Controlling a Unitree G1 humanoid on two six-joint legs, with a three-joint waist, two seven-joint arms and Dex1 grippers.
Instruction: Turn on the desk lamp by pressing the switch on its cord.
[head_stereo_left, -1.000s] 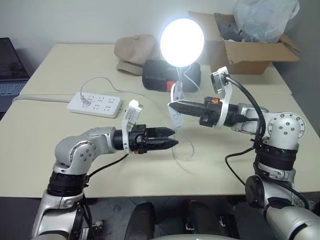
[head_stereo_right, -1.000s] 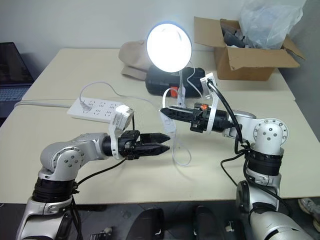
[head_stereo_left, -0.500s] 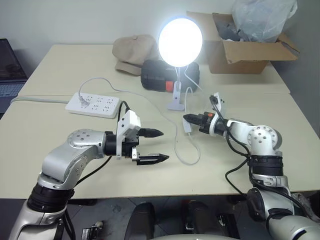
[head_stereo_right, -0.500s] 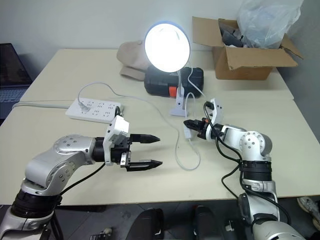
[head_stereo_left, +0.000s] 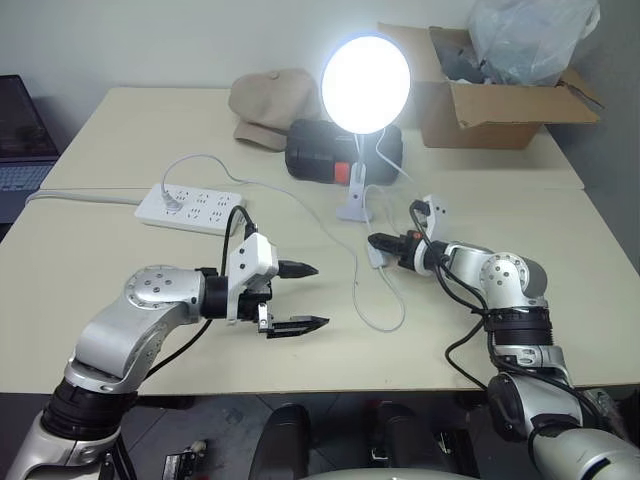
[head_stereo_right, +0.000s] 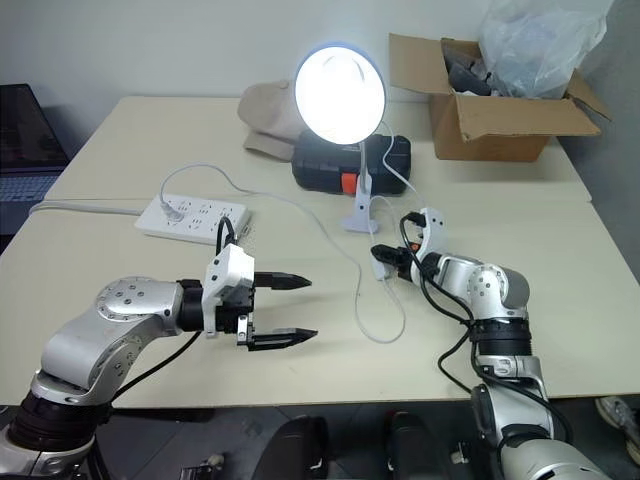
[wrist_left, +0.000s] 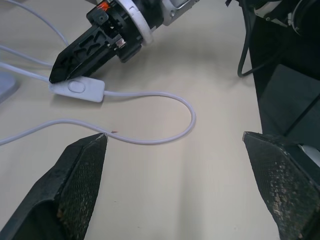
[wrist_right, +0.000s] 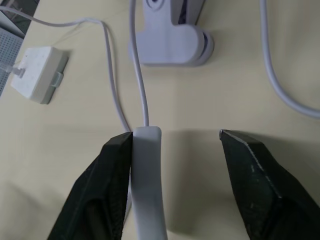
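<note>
On the beige desk (head_stereo_left: 120, 130) stands one desk lamp (head_stereo_left: 365, 85) with a round shade glowing white, its white clip base near the desk's middle. Its thin white cord (head_stereo_left: 385, 315) loops toward the front edge and carries one small white oblong switch (wrist_left: 76, 89), lying flat on the desk. The right pincer (head_stereo_left: 377, 243) is low at the switch, fingers parted, one finger (wrist_right: 107, 185) against the switch's side. The left pincer (head_stereo_left: 300, 296) hovers wide open, apart from the cord. Behind lie one white power strip (head_stereo_left: 190, 208), one tan cap (head_stereo_left: 272, 105), one black case (head_stereo_left: 320, 155) and one cardboard box (head_stereo_left: 490, 105).
</note>
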